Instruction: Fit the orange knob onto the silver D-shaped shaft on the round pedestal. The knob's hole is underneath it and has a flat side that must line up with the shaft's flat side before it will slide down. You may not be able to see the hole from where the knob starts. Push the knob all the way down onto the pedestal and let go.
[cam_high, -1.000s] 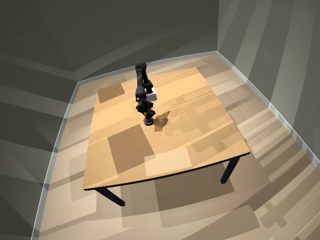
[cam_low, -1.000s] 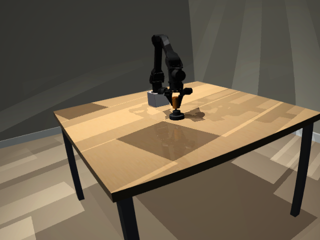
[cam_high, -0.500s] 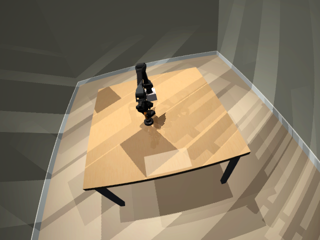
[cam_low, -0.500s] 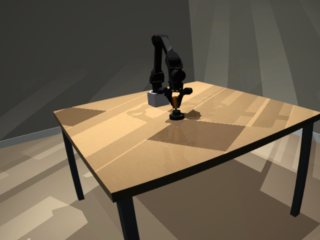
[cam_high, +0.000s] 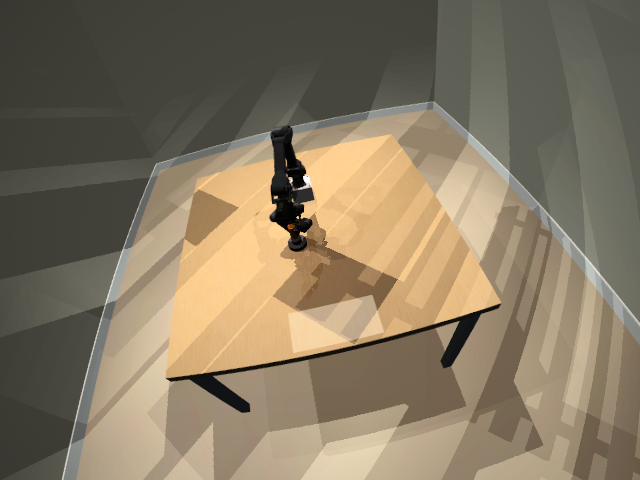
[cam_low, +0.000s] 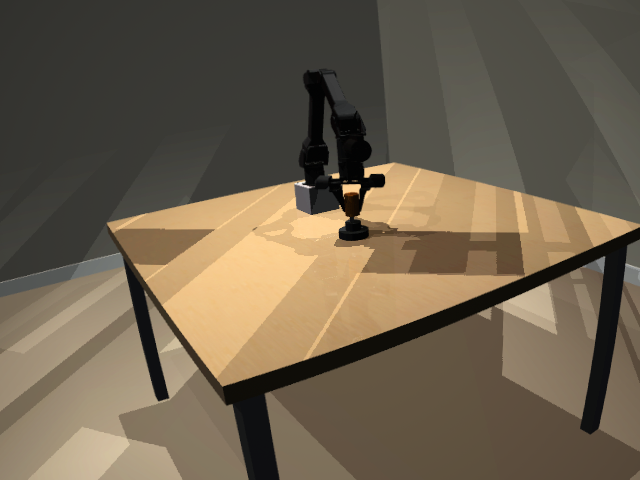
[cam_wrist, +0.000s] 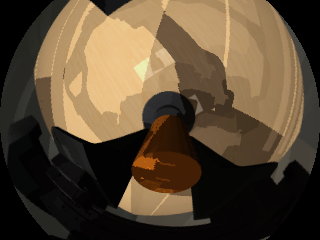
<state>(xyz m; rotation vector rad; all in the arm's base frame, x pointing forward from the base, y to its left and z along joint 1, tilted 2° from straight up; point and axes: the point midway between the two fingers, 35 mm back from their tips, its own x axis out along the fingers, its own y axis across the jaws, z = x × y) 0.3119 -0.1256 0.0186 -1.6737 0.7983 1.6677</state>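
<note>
The orange knob (cam_high: 291, 226) (cam_low: 351, 204) (cam_wrist: 166, 172) is upright between the two fingers of my gripper (cam_low: 352, 210) (cam_wrist: 168, 136), which is shut on it. The dark round pedestal (cam_high: 297, 246) (cam_low: 353, 233) (cam_wrist: 151, 114) stands on the table directly under the knob. In the exterior view a short narrow piece of the shaft (cam_low: 352, 219) shows between the knob's bottom and the pedestal's raised middle, so the knob is not down against the pedestal. Whether the shaft's tip is inside the hole cannot be told. The hole and both flat sides are hidden.
The wooden table (cam_high: 232, 310) (cam_low: 232, 310) carries the arm's pale base block (cam_high: 303, 195) (cam_low: 305, 198), behind the pedestal as seen in the exterior view. Patchy light and shadows cross the table top and the floor.
</note>
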